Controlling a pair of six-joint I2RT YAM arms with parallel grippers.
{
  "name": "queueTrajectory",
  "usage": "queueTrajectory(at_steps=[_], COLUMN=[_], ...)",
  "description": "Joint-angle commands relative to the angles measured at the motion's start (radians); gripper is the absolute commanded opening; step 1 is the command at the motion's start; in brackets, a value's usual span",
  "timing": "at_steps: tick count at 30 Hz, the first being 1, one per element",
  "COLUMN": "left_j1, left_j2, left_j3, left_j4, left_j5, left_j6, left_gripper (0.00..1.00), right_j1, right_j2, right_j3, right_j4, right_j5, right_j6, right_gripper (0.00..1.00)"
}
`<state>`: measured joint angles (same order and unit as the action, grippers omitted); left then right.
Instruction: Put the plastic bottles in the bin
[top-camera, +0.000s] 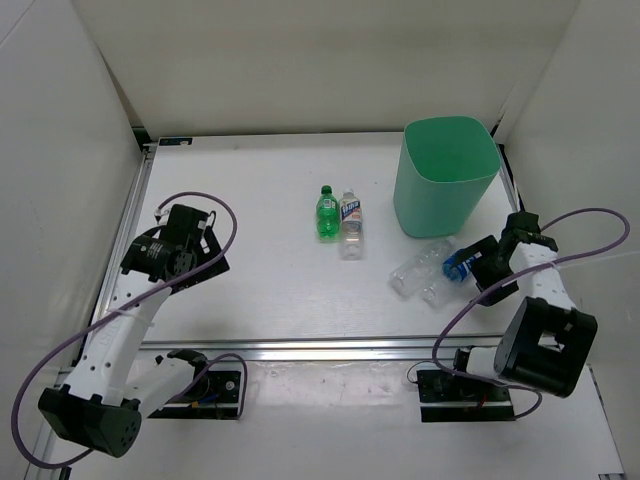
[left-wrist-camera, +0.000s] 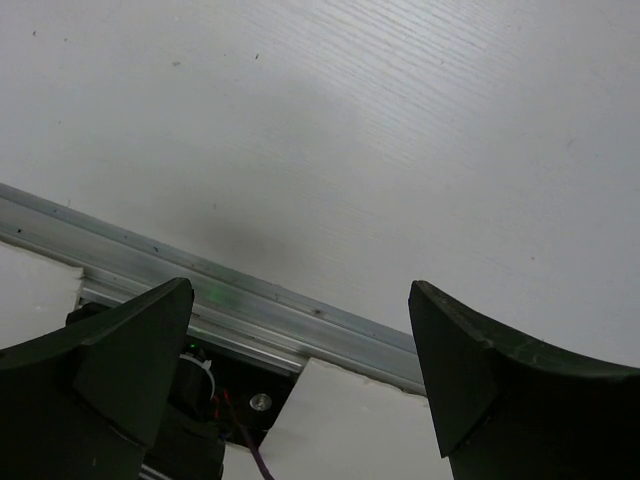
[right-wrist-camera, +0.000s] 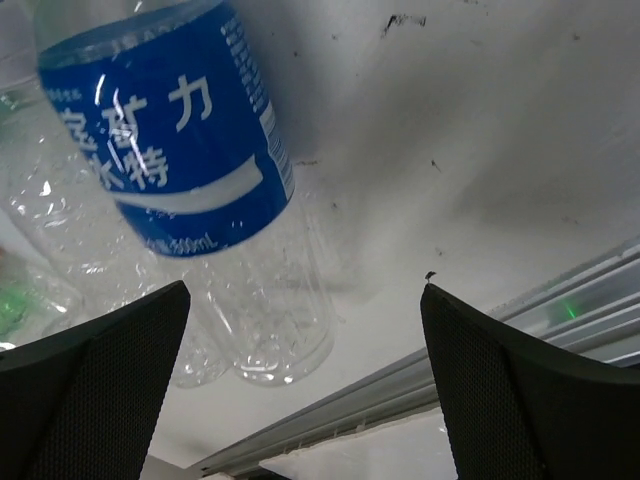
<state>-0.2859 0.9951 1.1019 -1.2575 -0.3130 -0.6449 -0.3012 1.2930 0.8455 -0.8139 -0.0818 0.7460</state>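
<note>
**Right arm lining up on a bottle**

The right gripper (right-wrist-camera: 302, 300) is spread wide and empty. The blue-labelled bottle (right-wrist-camera: 170, 130) lies just ahead, upper left of the wrist view, beside a second clear bottle (top-camera: 413, 271). The bin (top-camera: 440, 205) stands near, upper right overhead. Next, probably: shift left to straddle the bottle, then clamp. The left gripper (left-wrist-camera: 300, 300), likewise spread, is moving

Overhead view straight down onto the whole table (top-camera: 260, 270); both wrist views close, low, across that same table.
</note>
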Motion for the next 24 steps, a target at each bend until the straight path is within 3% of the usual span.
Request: queueTrajectory(at_steps=[1,12,18,20,21,24], left_j1=[-0.013,-0.013,-0.013,-0.013,-0.013,-0.013], left_j2=[0.008,0.128,0.171,0.192,0.192,0.220], left_j3=[-0.026,-0.050,-0.031,-0.031,-0.022,-0.010], left_j4=[0.041,0.099,0.119,0.132,0.132,0.141], left_j5=[0.020,0.051,0.069,0.069,0.069,0.069], left_j6=[0.019,0.019,0.019,0.019,0.019,0.019], left_gripper=[1.00,1.00,1.00,1.00,1.00,1.00], right_j1=[-0.004,-0.004,-0.004,-0.013,-0.013,-0.022], right_j2=[0.058,0.221,0.227,0.270,0.279,0.290], right_j3=[0.033,0.073,0.092,0.124,0.133,0.142], right_j4=[0.070,0.113,0.165,0.153,0.141,0.118], right_j5=[-0.002,-0.022,-0.045,-0.045,-0.045,-0.027], right_j6=[-0.048,-0.089,-0.089,-0.089,-0.089,-0.089], right_gripper=[1.00,0.97,0.97,0.91,0.79,0.60])
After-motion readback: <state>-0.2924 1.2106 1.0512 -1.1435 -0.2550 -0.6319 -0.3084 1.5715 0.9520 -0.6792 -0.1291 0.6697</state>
